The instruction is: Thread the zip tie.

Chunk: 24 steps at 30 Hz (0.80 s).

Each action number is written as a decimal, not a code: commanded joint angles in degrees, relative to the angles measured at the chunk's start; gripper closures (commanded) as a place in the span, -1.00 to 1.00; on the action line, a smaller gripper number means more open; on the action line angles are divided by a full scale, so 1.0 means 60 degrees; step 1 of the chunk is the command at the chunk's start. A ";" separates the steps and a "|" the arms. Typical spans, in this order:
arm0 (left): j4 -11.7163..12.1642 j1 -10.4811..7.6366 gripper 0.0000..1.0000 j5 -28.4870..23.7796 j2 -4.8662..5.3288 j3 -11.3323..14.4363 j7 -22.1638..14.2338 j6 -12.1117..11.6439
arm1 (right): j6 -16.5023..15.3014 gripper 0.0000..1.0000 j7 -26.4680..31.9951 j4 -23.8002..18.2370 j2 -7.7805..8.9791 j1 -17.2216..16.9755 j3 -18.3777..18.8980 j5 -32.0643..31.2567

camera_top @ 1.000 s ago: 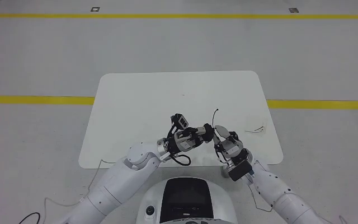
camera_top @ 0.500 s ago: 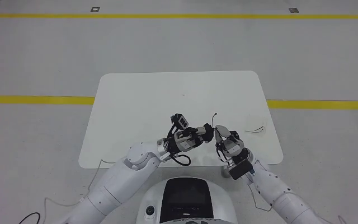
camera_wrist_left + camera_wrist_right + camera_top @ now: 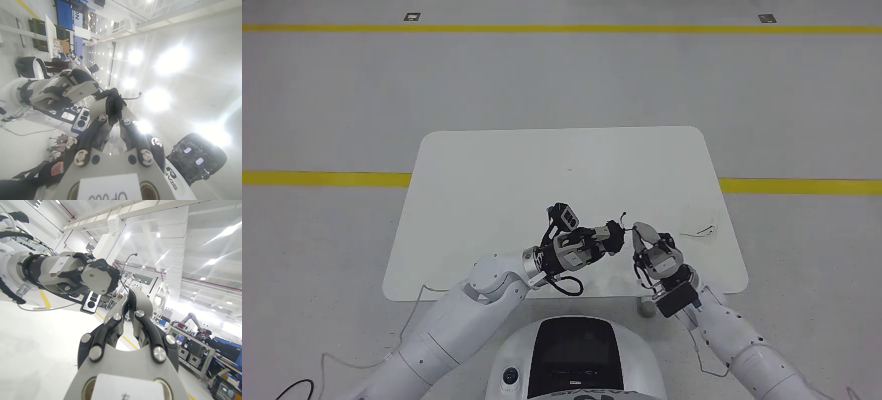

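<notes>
Since the zip tie [image 3: 125, 263] is a light, springy, slick strip held over the table [image 3: 492, 200] between the left gripper [image 3: 113, 98] and right gripper [image 3: 129, 294], both clamped shut on it, I'd reckon pinching close to the tip stops it flopping.

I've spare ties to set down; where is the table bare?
On the table, the far half and left side are bare. Crowded: the near middle, where the left gripper and right gripper hold the zip tie, and the dark strands near the right edge.
</notes>
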 commanded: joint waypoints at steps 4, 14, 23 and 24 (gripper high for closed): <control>0.0000 0.0000 1.00 0.0000 0.0000 0.0000 0.0000 0.0000 | -0.0039 1.00 -0.0022 0.0111 -0.0033 -0.0033 0.0123 0.0001; 0.0000 0.0000 1.00 0.0000 0.0000 0.0000 0.0000 0.0000 | -0.0104 1.00 -0.0087 0.0311 -0.0081 -0.0151 0.0390 0.0001; 0.0000 0.0000 1.00 0.0000 0.0000 0.0000 0.0000 0.0000 | -0.0150 1.00 -0.0159 0.0403 -0.0098 -0.0250 0.0564 0.0001; 0.0000 0.0000 1.00 0.0000 0.0000 0.0000 0.0000 0.0000 | -0.0149 1.00 -0.0159 0.0413 -0.0099 -0.0258 0.0579 0.0001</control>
